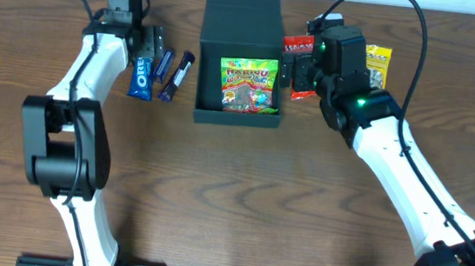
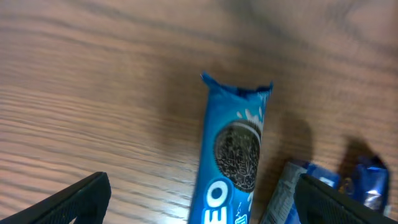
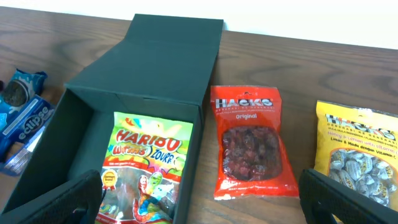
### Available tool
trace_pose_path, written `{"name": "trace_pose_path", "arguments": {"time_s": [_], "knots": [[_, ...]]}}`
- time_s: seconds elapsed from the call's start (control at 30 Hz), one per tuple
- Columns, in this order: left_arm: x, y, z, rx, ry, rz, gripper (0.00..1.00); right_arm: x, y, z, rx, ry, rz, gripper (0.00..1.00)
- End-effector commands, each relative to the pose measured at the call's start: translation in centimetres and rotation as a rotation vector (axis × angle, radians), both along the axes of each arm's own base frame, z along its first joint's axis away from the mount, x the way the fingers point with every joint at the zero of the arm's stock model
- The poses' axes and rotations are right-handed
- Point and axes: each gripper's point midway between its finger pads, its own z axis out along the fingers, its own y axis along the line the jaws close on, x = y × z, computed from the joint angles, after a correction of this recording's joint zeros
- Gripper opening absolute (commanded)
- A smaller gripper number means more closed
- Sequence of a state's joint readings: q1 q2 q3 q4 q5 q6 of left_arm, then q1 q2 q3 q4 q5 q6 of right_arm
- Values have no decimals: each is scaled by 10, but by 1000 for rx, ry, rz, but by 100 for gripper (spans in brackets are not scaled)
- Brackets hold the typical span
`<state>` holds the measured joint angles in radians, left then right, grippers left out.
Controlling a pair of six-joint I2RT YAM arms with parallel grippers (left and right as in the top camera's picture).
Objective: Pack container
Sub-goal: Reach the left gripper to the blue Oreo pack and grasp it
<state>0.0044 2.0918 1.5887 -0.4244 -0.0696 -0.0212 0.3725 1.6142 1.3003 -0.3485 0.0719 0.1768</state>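
The dark container (image 1: 244, 3) stands open at the table's far middle, lid flipped back, and also shows in the right wrist view (image 3: 158, 68). A Haribo packet (image 1: 247, 85) lies inside it (image 3: 144, 168). A red Hacks packet (image 3: 250, 143) and a yellow Hacks packet (image 3: 359, 152) lie to its right. An Oreo packet (image 1: 142, 78) lies to its left. My left gripper (image 2: 199, 198) is open over the Oreo packet (image 2: 233, 155). My right gripper (image 3: 202, 194) is open above the box's right wall and the red packet.
A blue Eclipse packet (image 1: 163, 65) and a dark blue packet (image 1: 176, 76) lie beside the Oreo. In the right wrist view they show at the left edge (image 3: 25, 118). The table's far edge runs just behind the container.
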Motion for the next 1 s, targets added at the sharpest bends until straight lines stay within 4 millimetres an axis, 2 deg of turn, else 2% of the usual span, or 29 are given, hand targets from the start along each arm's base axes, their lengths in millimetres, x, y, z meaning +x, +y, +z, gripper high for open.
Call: {"name": "trace_pose_path", "arguments": {"time_s": [0.0, 0.3, 0.53, 0.6, 0.67, 0.7, 0.77, 0.97], "knots": [[4, -3, -7, -8, 9, -20, 95, 1, -5, 7, -6, -17, -8, 99], [16, -7, -29, -57, -10, 7, 95, 0, -6, 6, -9, -10, -8, 99], [31, -3, -29, -39, -69, 18, 95, -1, -6, 5, -11, -6, -8, 99], [33, 1, -30, -27, -79, 39, 100, -1, -6, 5, -11, -6, -8, 99], [33, 1, -35, -28, -77, 45, 100, -1, -6, 5, -11, -6, -8, 99], [33, 1, -37, -32, -72, 51, 94, -1, -6, 5, -11, -6, -8, 99], [31, 1, -42, -41, -62, 64, 91, -1, -6, 5, -11, -6, -9, 99], [32, 1, -45, -48, -65, 70, 75, 0, -8, 4, -11, -5, -13, 99]]}}
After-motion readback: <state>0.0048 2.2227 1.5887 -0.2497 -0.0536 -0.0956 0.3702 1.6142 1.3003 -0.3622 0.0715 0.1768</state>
